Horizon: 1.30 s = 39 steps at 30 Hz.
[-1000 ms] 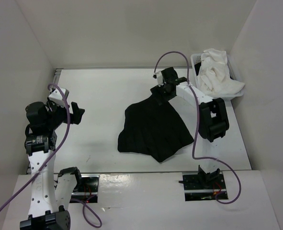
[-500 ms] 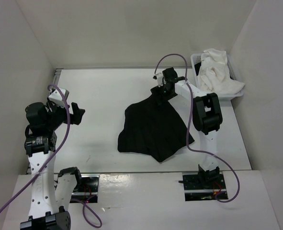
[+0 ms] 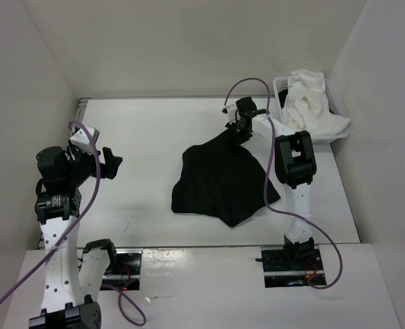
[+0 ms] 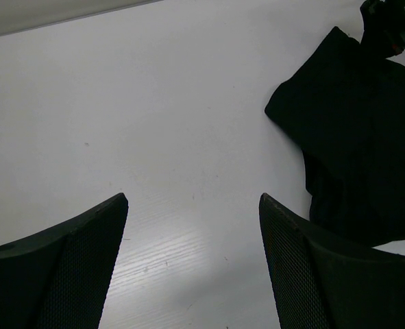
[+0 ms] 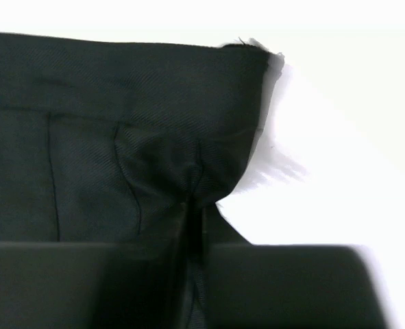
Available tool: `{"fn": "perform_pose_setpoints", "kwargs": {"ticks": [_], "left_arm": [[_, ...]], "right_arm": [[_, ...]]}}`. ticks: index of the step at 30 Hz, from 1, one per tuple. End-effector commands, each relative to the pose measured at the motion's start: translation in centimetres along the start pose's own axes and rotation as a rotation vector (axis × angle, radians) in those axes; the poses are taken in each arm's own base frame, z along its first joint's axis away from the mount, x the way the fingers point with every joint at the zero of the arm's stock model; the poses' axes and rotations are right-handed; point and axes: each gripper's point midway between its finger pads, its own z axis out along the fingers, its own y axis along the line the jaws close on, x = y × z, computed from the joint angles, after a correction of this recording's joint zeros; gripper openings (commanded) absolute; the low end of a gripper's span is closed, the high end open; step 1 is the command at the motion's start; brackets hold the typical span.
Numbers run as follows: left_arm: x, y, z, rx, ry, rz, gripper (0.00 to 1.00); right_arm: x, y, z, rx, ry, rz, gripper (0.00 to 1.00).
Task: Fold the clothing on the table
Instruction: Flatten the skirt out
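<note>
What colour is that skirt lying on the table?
The skirt is plain black, clearest in the top external view.

A black pleated skirt of soft matte fabric lies spread and rumpled on the large flat white bench. One corner of its narrow waist end is gathered and pinched between the right jaws. From there the cloth flares out to a wide, uneven hem. It lies well apart from the left jaws.

Open table left of the skirt; basket blocks far-right corner.
</note>
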Motion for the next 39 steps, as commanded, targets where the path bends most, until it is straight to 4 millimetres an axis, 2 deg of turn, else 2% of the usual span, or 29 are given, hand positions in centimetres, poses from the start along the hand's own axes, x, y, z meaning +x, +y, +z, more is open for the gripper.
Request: {"fn": "perform_pose_setpoints", "kwargs": {"ticks": [1, 2, 5, 6, 9, 10, 11, 13, 14, 15, 18, 19, 21, 22, 23, 24, 27, 28, 31, 32, 33, 36, 37, 39], "left_arm": [[-0.3, -0.4, -0.2, 0.023, -0.020, 0.013, 0.84], [-0.3, -0.4, -0.2, 0.023, -0.020, 0.013, 0.84], [-0.3, -0.4, -0.2, 0.023, -0.020, 0.013, 0.84], [-0.3, -0.4, -0.2, 0.023, -0.020, 0.013, 0.84], [-0.3, -0.4, -0.2, 0.023, -0.020, 0.013, 0.84], [-0.3, -0.4, -0.2, 0.023, -0.020, 0.013, 0.84], [-0.3, -0.4, -0.2, 0.023, -0.020, 0.013, 0.84], [-0.3, -0.2, -0.2, 0.014, -0.018, 0.013, 0.84], [-0.3, -0.2, -0.2, 0.014, -0.018, 0.013, 0.84], [-0.3, -0.2, -0.2, 0.014, -0.018, 0.013, 0.84], [-0.3, -0.2, -0.2, 0.014, -0.018, 0.013, 0.84], [-0.3, -0.2, -0.2, 0.014, -0.018, 0.013, 0.84], [-0.3, -0.2, -0.2, 0.014, -0.018, 0.013, 0.84], [-0.3, -0.2, -0.2, 0.014, -0.018, 0.013, 0.84], [-0.3, -0.2, -0.2, 0.014, -0.018, 0.013, 0.84], [-0.5, -0.2, -0.1, 0.013, -0.026, 0.018, 0.84], [-0.1, 0.0, 0.0, 0.002, -0.016, 0.013, 0.84], [-0.1, 0.0, 0.0, 0.002, -0.016, 0.013, 0.84], [-0.2, -0.1, -0.2, 0.000, -0.024, 0.018, 0.84], [-0.2, -0.1, -0.2, 0.000, -0.024, 0.018, 0.84], [-0.2, -0.1, -0.2, 0.000, -0.024, 0.018, 0.84], [-0.2, -0.1, -0.2, 0.000, -0.024, 0.018, 0.84], [-0.2, -0.1, -0.2, 0.000, -0.024, 0.018, 0.84], [-0.2, -0.1, -0.2, 0.000, -0.024, 0.018, 0.84]], "right_arm": [[0.6, -0.8, 1.0, 0.017, 0.030, 0.018, 0.00], [0.1, -0.8, 0.1, 0.019, 0.025, 0.017, 0.00], [-3.5, 0.5, -4.5, -0.025, -0.080, 0.019, 0.00], [-6.5, 1.1, -8.4, -0.039, -0.187, 0.004, 0.00], [-10.4, 1.3, -15.4, 0.007, -0.340, -0.020, 0.00], [-11.8, 1.4, -19.3, 0.040, -0.419, -0.036, 0.00], [-13.0, 1.3, -21.7, 0.065, -0.472, -0.045, 0.00], [-14.5, 1.8, -27.0, 0.093, -0.565, -0.086, 0.00], [-14.3, 2.1, -28.4, 0.094, -0.568, -0.087, 0.00], [-14.6, 3.5, -30.7, 0.047, -0.613, -0.121, 0.00], [-14.2, 6.9, -33.7, -0.091, -0.666, -0.178, 0.00], [-14.0, 9.5, -34.9, -0.140, -0.680, -0.217, 0.00], [-13.4, 12.8, -35.6, -0.195, -0.680, -0.292, 0.00], [-12.4, 14.4, -36.0, -0.205, -0.675, -0.357, 0.00], [-12.0, 17.3, -36.2, -0.230, -0.673, -0.418, 0.00], [-12.1, 17.7, -36.4, -0.193, -0.686, -0.427, 0.00], [-13.6, 12.6, -36.8, 0.138, -0.713, -0.328, 0.00], [-13.6, 9.2, -36.7, 0.306, -0.686, -0.258, 0.00], [-13.7, 3.6, -36.8, 0.524, -0.651, -0.148, 0.00], [-13.5, 2.5, -36.3, 0.549, -0.633, -0.119, 0.00], [-13.6, 0.9, -37.1, 0.580, -0.645, -0.092, 0.00], [-13.6, -0.9, -37.6, 0.612, -0.656, -0.052, 0.00], [-13.8, -1.6, -38.0, 0.655, -0.672, -0.030, 0.00], [-12.9, -4.3, -39.0, 0.813, -0.648, 0.050, 0.00]]}}
